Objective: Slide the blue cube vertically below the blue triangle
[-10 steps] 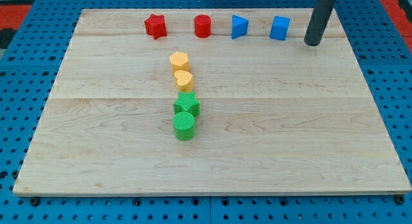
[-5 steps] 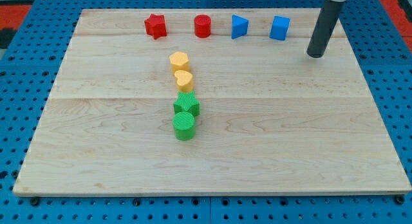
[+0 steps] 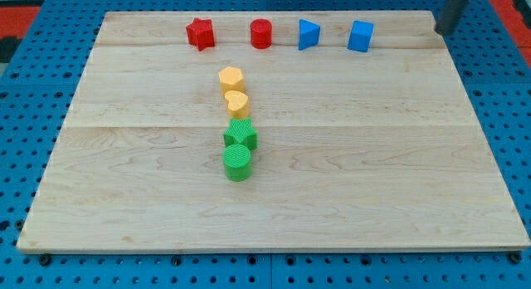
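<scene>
The blue cube (image 3: 360,36) sits near the board's top edge, to the right of the blue triangle (image 3: 309,34). They stand in one row and do not touch. My tip (image 3: 444,31) is at the board's top right corner, well to the right of the blue cube and apart from it.
A red cylinder (image 3: 261,33) and a red star (image 3: 200,33) continue the top row to the left. A yellow hexagon (image 3: 231,78), a yellow heart (image 3: 237,103), a green star (image 3: 241,135) and a green cylinder (image 3: 237,163) form a column at mid-board (image 3: 373,156).
My tip first moved slightly toward the board's bottom edge, then moved level back and right to the board's top right corner. No block has moved.
</scene>
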### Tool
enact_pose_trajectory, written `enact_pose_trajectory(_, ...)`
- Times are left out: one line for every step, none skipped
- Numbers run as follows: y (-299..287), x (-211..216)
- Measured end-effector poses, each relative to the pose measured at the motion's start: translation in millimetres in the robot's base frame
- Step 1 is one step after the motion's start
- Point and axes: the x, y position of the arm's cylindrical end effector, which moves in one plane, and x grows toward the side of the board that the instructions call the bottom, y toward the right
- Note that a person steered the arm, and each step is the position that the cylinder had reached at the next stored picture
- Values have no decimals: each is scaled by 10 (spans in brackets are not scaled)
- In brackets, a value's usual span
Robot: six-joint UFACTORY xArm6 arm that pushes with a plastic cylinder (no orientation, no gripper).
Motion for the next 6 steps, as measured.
enact_pose_trajectory(-854, 2)
enact_pose_trajectory(-1476, 285)
enact_pose_trajectory(-1503, 735)
enact_pose_trajectory(-1724, 845)
enact_pose_trajectory(-1553, 665)
enact_pose_trajectory(-2221, 735)
